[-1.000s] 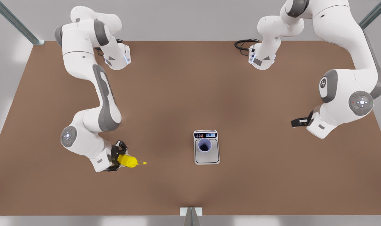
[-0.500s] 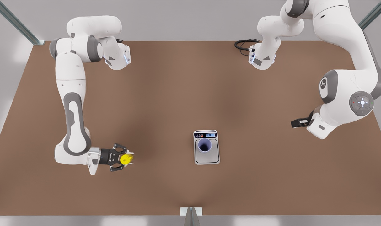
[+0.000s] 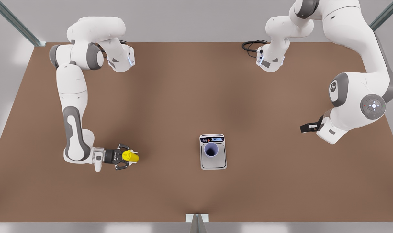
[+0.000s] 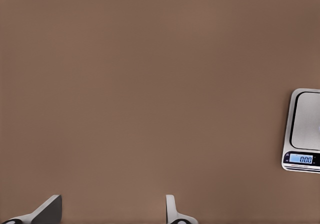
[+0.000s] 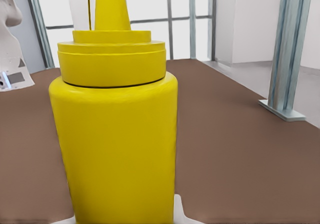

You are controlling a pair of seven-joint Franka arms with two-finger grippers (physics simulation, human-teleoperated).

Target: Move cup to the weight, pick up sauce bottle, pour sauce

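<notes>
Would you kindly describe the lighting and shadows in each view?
Front view: soft, even light, faint dark bands on the table, cup on the weight dark inside, left tool waiting open at the front view's right. Left wrist view: flat light, no glare on the weight. Right wrist view: sauce bottle, clamped in the right tool, evenly lit against bright windows.

The brown table (image 3: 170, 97) has a plain, matte, unmarked surface. The weight (image 3: 213, 152) lies flat on it, display strip toward the table's far edge. Relative to the weight: a black cable (image 3: 251, 45) lies coiled at the far edge, toward the front view's right; two white arm bases (image 3: 120, 60) stand along that same far edge, one to either side of the weight.
</notes>
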